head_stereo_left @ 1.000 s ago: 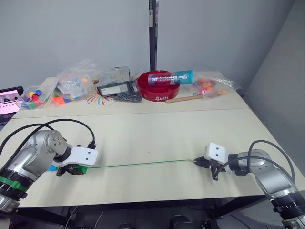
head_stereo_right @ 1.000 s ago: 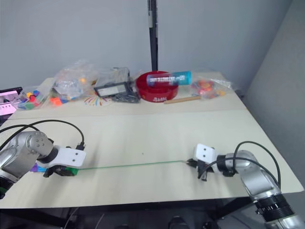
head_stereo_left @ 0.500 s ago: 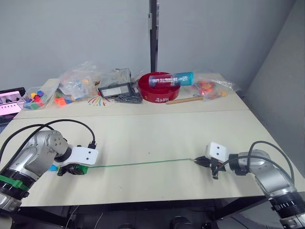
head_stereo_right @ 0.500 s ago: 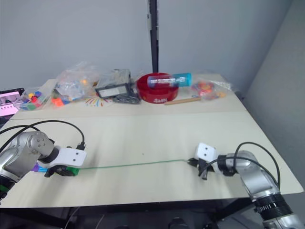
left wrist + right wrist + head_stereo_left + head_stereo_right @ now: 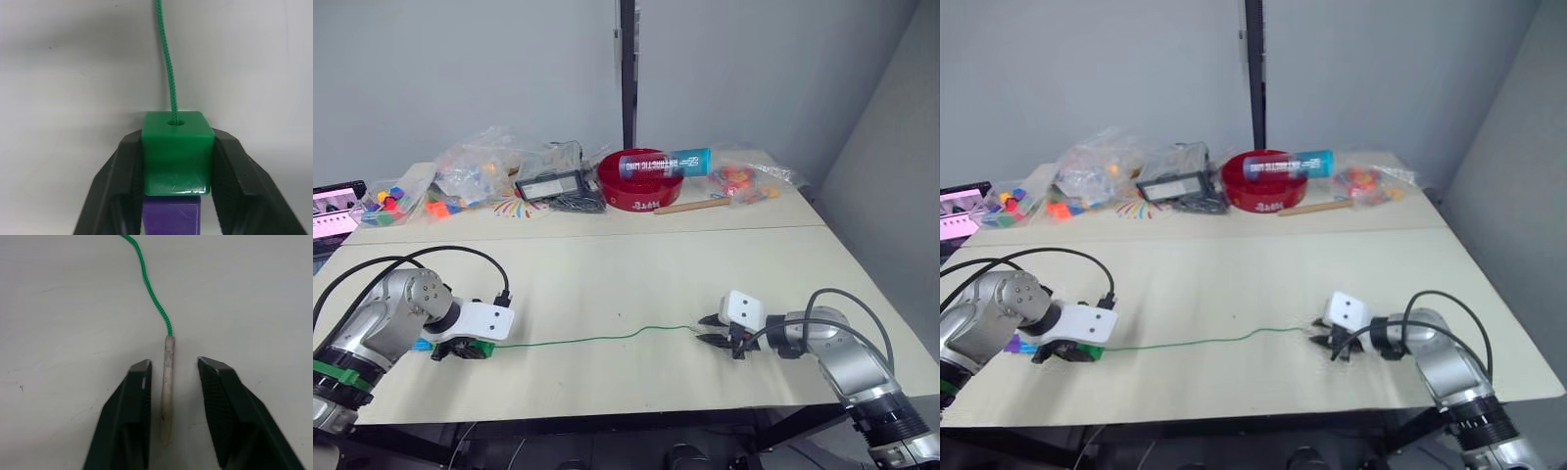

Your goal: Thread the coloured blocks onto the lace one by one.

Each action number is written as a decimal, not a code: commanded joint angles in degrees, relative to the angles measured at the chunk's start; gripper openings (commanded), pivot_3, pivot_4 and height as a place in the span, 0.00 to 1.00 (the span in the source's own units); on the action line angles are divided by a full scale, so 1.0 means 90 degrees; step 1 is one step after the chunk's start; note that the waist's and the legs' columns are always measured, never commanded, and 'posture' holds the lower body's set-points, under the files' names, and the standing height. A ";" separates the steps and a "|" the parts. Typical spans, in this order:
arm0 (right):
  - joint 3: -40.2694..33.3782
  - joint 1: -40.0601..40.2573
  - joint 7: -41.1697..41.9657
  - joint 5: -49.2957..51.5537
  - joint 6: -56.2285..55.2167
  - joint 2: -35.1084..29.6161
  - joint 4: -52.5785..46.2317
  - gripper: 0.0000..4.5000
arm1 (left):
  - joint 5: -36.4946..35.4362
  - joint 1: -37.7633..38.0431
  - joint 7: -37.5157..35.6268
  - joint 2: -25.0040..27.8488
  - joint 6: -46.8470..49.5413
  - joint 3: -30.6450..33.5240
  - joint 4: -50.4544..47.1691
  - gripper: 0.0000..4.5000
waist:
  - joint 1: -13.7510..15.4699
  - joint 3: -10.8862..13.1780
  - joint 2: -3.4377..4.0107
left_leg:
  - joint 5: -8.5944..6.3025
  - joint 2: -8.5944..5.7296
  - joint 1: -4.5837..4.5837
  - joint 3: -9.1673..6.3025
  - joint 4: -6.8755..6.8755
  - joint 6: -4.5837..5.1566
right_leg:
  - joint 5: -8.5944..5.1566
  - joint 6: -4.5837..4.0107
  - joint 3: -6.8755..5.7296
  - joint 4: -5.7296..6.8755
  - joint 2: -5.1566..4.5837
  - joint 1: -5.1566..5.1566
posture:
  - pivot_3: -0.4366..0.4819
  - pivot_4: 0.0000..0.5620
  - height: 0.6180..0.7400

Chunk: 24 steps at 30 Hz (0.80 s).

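Observation:
My left gripper (image 5: 465,348) rests low on the table at the left, shut on a dark green block (image 5: 177,156). The green lace (image 5: 587,340) enters the hole in that block, and a purple block (image 5: 171,220) sits right behind it between the fingers. A blue block (image 5: 421,344) shows just beyond the gripper's left side. The lace runs slack and wavy across the table to the right. Its pale stiff tip (image 5: 167,391) lies on the table between the fingers of my open right gripper (image 5: 710,331), touching neither.
Along the back of the table stand clear bags of mixed pieces (image 5: 480,162), a black device (image 5: 548,183), a red bowl (image 5: 638,189) with a blue tube across it, a wooden stick (image 5: 690,205) and another bag (image 5: 739,178). A tablet (image 5: 333,206) is at the far left.
The right gripper has opened, let go of the lace tip and shifted left. The lace, taut and straight before, now lies slack and wavy. The left gripper has not moved.

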 commanded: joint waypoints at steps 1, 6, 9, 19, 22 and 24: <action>0.0241 0.0241 0.0469 0.0343 0.0341 0.0038 -0.0129 0.65 | -0.0397 0.0075 -0.0022 -0.0102 0.0068 0.0213 -0.0167 0.71 | 0.0008 0.0007 -0.0010 | 0.0000 0.0000 -0.0003 0.0000 0.0000 0.0001 | -0.0001 0.0001 -0.0001 0.0000 0.0000 -0.0002 | 0.48 0.27 0.92; -0.0162 0.0252 0.0715 0.0981 0.0700 -0.0159 -0.0797 0.99 | -0.1128 0.0284 -0.0294 0.0171 0.0283 0.0870 -0.0648 1.00 | 0.0040 0.0033 -0.0052 | -0.0009 -0.0003 -0.0086 -0.0005 0.0007 0.0016 | 0.0012 -0.0022 -0.0004 0.0003 -0.0004 -0.0113 | 0.48 0.27 0.92; -0.0504 0.0334 0.0755 0.1613 0.1276 -0.0224 -0.1385 0.99 | -0.2020 0.0613 -0.0597 0.0471 0.0932 0.1653 -0.1149 1.00 | 0.0022 0.0060 -0.0077 | -0.0010 -0.0003 -0.0184 -0.0008 0.0017 0.0018 | 0.0031 -0.0049 -0.0005 0.0022 -0.0006 -0.0221 | 0.48 0.27 0.92; -0.2217 0.1437 -0.0381 0.2756 0.2200 -0.0115 -0.2351 0.99 | -0.3966 0.2924 0.0535 -0.0575 0.2283 0.5842 -0.2160 1.00 | 0.0136 0.0105 -0.0082 | -0.0027 -0.0005 -0.0224 -0.0036 0.0017 0.0044 | 0.0033 -0.0052 -0.0065 -0.0002 -0.0027 -0.0239 | 0.48 0.27 0.92; -0.2829 0.1838 -0.0747 0.2827 0.2107 -0.0020 -0.2236 0.99 | -0.3934 0.3969 0.0752 -0.1105 0.1843 0.6803 -0.1808 1.00 | 0.0111 0.0107 -0.0086 | -0.0027 -0.0006 -0.0215 -0.0031 0.0017 0.0043 | 0.0033 -0.0052 -0.0063 -0.0004 -0.0030 -0.0232 | 0.48 0.27 0.92; -0.3020 0.2007 -0.0872 0.2777 0.1971 -0.0003 -0.2143 0.99 | -0.4225 0.4266 0.0826 -0.1349 0.1855 0.7141 -0.1834 1.00 | 0.0110 0.0110 -0.0093 | -0.0027 -0.0005 -0.0209 -0.0027 0.0017 0.0042 | 0.0033 -0.0054 -0.0062 -0.0003 -0.0032 -0.0228 | 0.48 0.27 0.92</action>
